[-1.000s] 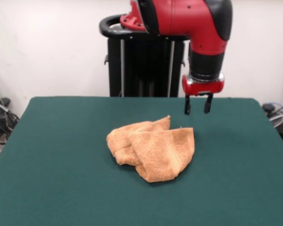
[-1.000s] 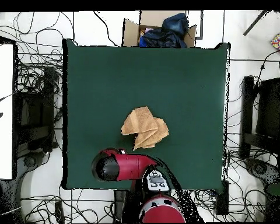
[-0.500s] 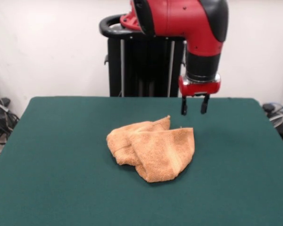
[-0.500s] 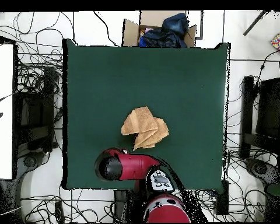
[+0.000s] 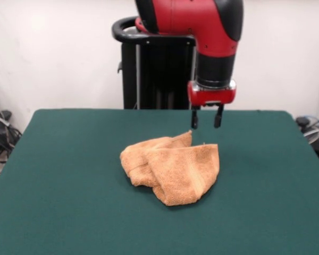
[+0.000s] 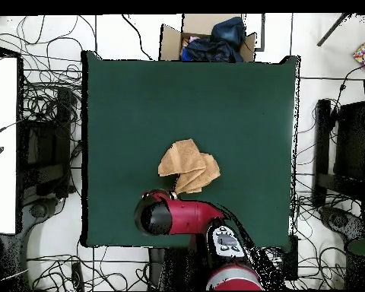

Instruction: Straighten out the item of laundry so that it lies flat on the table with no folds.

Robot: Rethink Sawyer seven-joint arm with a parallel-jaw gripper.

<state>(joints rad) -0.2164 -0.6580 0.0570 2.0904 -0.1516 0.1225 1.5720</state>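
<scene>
The orange-tan towel [image 5: 171, 165] lies crumpled and folded over itself near the middle of the dark green table [image 5: 64, 202]. It also shows in the overhead view [image 6: 188, 166], on the table [image 6: 239, 106]. My gripper [image 5: 204, 119] hangs open and empty above the table, just behind the towel's far right corner, not touching it. In the overhead view the red arm [image 6: 178, 217] covers the gripper, just below the towel.
The black pedestal [image 5: 159, 74] stands behind the table's far edge. A cardboard box with dark cloth [image 6: 208, 38] sits beyond the table's top edge in the overhead view. Cables [image 6: 45, 99] lie on the floor around the table.
The arm has moved left in the front view, bringing the open gripper closer to the towel's far right corner. The towel has not moved.
</scene>
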